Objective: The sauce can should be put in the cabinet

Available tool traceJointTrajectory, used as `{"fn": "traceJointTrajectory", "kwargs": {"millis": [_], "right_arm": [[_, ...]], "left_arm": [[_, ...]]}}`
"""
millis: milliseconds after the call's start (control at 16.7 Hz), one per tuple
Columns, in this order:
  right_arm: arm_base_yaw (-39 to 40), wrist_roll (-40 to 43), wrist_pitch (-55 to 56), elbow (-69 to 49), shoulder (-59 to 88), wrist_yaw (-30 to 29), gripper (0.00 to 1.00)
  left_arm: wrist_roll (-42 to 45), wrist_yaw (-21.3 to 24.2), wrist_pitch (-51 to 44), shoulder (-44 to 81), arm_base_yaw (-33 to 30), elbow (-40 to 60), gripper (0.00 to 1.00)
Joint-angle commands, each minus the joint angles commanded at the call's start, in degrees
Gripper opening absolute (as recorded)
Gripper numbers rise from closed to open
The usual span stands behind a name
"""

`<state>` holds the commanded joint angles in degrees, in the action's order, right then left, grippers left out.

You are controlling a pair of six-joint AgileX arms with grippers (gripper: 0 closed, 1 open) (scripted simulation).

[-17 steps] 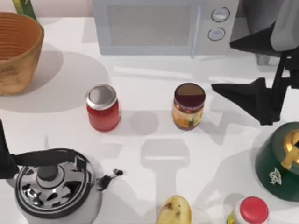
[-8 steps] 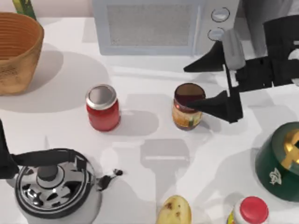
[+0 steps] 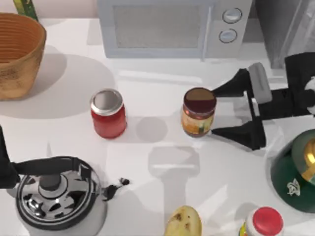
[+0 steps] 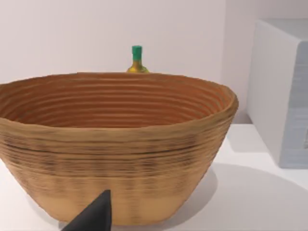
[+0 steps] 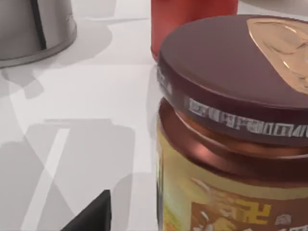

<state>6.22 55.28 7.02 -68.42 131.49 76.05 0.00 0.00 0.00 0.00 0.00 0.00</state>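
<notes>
Black fingers of the right gripper (image 3: pixel 212 111) stand spread wide, their tips at the right side of the sauce can (image 3: pixel 199 111).
One fingertip lies by the can's maroon lid and the other by its base, and whether either touches cannot be told; the can stands upright on the white table (image 3: pixel 162 78), near its middle, in front of the microwave (image 3: pixel 162 28). The red can (image 3: pixel 108 113) stands well to its left, the kettle (image 3: pixel 59 195) nearer the front left. The grey cabinet (image 3: pixel 280 24) sits at the far right corner. In the left wrist view, the left arm faces the wicker basket (image 4: pixel 113 144), and its finger spread cannot be told.
</notes>
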Motion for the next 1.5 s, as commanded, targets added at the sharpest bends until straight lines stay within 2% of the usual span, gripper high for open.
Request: {"fn": "traceJointTrajectory", "kwargs": {"millis": [360, 540, 1020, 1260, 1500], "right_arm": [[0.3, -0.1, 0.0, -0.1, -0.1, -0.1, 1.0], [1.0, -3.5, 2.0, -1.9, 0.4, -0.6, 1.0], [6.7, -18.0, 17.8, -2.8, 3.3, -4.6, 1.0], [8.0, -20.9, 24.9, 0.7, 4.1, -5.6, 1.0], [8.0, -21.2, 26.1, 1.5, 4.2, -5.7, 1.0]], "left_arm": [[0.0, 0.0, 0.0, 0.0, 0.0, 0.0, 1.0], [0.0, 0.0, 0.0, 0.0, 0.0, 0.0, 1.0], [0.0, 0.0, 0.0, 0.0, 0.0, 0.0, 1.0], [0.0, 0.0, 0.0, 0.0, 0.0, 0.0, 1.0], [0.0, 0.0, 0.0, 0.0, 0.0, 0.0, 1.0]]}}
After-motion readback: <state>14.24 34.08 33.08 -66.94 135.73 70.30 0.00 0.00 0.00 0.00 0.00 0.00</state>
